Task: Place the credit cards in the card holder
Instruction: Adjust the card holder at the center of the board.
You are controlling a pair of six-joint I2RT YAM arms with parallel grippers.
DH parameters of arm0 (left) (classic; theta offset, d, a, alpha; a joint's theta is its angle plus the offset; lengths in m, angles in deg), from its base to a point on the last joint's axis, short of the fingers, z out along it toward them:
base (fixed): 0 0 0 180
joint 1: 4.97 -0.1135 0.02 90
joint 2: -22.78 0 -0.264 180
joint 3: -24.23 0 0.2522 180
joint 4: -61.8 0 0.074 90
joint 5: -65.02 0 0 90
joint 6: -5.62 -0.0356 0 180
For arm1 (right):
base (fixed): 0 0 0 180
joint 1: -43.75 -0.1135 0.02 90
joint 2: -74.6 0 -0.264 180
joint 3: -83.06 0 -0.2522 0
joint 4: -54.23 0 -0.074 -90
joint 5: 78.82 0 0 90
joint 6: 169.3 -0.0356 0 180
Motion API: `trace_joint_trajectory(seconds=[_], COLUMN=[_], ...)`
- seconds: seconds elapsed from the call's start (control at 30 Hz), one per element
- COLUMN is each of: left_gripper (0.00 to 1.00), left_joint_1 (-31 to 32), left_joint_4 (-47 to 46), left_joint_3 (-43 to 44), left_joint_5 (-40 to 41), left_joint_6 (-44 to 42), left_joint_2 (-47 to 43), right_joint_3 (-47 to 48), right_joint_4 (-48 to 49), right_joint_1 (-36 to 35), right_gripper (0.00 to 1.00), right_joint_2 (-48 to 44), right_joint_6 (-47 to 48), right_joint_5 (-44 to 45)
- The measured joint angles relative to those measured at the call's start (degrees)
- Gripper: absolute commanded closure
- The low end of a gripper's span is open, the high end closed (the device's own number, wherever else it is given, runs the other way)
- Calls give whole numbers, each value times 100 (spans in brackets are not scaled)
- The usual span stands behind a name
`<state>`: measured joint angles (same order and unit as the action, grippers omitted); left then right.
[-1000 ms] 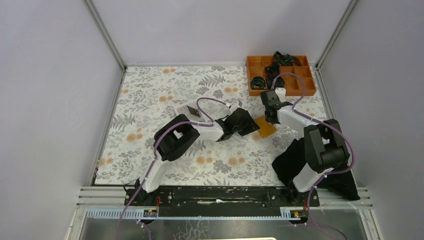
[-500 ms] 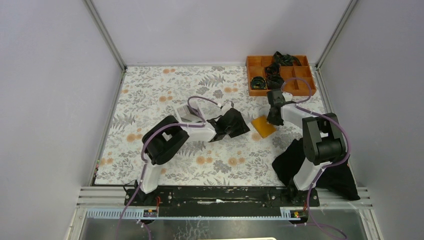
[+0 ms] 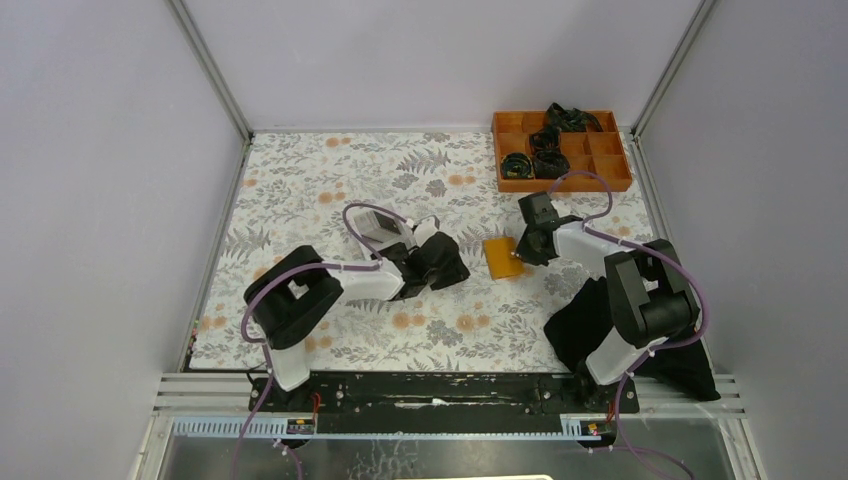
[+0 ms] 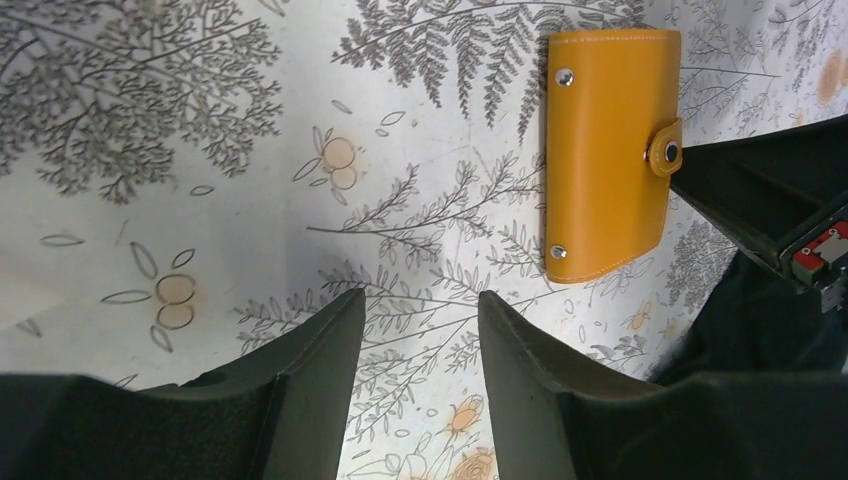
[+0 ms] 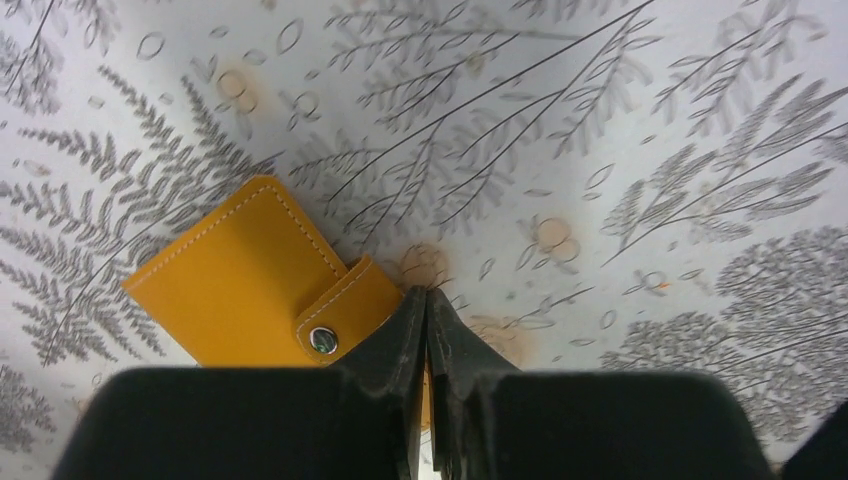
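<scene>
The card holder (image 3: 499, 257) is a small orange wallet lying shut on the floral table, its clasp flap (image 5: 335, 318) snapped down. My right gripper (image 3: 520, 254) is shut on its right edge beside that flap; a sliver of orange shows between the fingers in the right wrist view (image 5: 427, 296). My left gripper (image 3: 458, 268) hovers open and empty a short way left of the wallet. In the left wrist view the card holder (image 4: 608, 150) lies ahead and to the right of the gripper (image 4: 420, 300). No credit cards show in any view.
An orange compartment tray (image 3: 620, 182) with black coiled items (image 3: 545, 140) sits at the back right. A white box (image 3: 372, 224) lies just behind my left arm. A black cloth (image 3: 572, 325) is spread at the near right under my right arm.
My right gripper has shut on the card holder and moved it to the left. My left arm has drawn back to the left and its jaws have opened a little wider.
</scene>
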<state>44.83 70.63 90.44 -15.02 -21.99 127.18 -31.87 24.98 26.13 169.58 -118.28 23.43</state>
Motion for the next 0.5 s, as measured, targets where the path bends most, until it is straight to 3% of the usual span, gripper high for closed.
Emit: trace_joint_trajectory(seconds=[0.5], left_gripper=[45], left_joint_1=[85], left_joint_4=[160], left_joint_3=[-597], left_joint_5=[251], left_joint_6=[96], left_joint_2=[-557], right_joint_3=[439], right_joint_4=[-203], right_joint_1=[-542], right_gripper=[89], right_joint_2=[345], right_joint_6=[-184], right_joint_5=[-142])
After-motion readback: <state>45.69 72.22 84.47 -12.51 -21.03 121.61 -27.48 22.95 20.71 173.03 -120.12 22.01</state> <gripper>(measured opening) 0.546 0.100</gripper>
